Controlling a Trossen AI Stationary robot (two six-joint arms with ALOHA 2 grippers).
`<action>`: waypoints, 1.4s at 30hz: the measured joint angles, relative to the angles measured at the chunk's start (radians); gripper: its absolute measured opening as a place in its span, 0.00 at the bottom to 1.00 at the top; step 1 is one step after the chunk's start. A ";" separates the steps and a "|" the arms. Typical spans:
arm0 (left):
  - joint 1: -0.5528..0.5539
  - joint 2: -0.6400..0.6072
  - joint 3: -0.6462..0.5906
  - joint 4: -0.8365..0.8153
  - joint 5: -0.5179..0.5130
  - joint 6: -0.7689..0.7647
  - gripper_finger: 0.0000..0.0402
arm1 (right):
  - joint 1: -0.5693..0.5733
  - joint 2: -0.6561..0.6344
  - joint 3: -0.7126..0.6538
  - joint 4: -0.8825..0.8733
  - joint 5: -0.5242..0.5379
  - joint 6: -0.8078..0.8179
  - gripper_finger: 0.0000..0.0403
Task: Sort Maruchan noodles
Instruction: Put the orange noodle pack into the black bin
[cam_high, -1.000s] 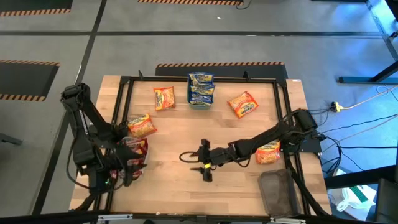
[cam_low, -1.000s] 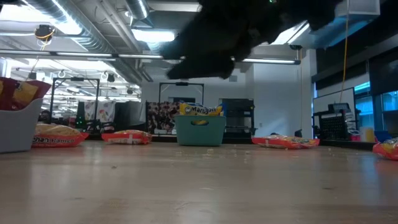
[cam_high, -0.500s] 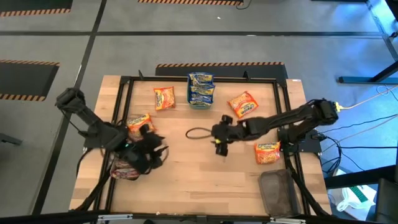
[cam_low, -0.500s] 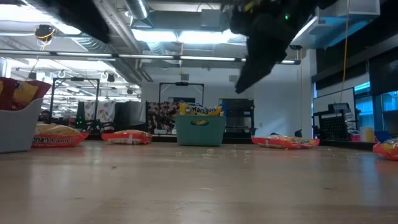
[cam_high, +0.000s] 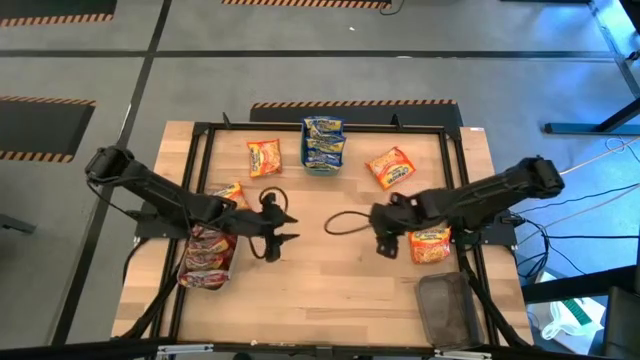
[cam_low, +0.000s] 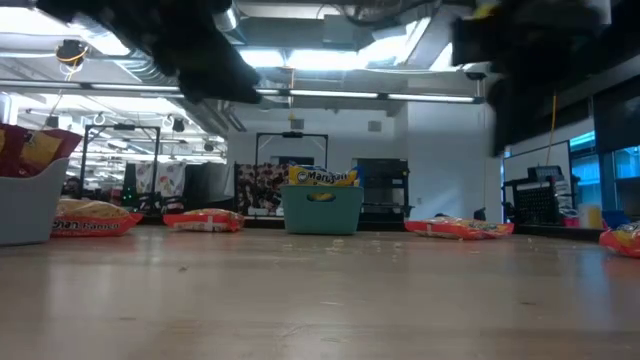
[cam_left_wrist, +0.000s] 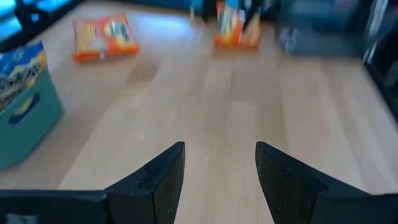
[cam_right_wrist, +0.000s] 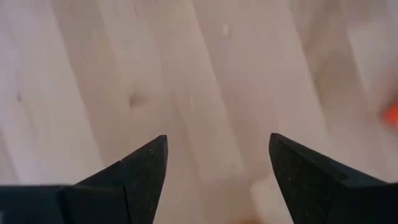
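- Two grippers over the bare middle of the counter (cam_high: 300, 270), both with jaws apart and empty: left gripper (cam_high: 275, 232), right gripper (cam_high: 385, 243)
- Nearest loose packet to the right gripper: orange packet (cam_high: 431, 244), just beside it toward the right edge, long axis roughly across the counter
- Nearest to the left gripper: orange packet (cam_high: 226, 196), close behind its wrist
- Farther back: two orange packets (cam_high: 264, 157) (cam_high: 390, 167) either side of the teal bin (cam_high: 323, 163) holding blue-and-yellow packets
- Likely next reach: right arm, sideways toward its neighbouring packet
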 joint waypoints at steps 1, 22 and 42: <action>0.011 0.000 -0.030 0.077 0.007 0.000 0.47 | 0.017 -0.027 -0.018 -0.028 -0.001 0.052 0.66; 0.029 0.044 -0.147 0.344 -0.008 -0.033 0.47 | 0.178 -0.172 -0.335 -0.195 -0.248 0.848 0.66; 0.036 0.242 -0.145 0.591 -0.009 -0.045 0.47 | 0.176 -0.119 -0.399 0.155 -0.043 0.719 0.66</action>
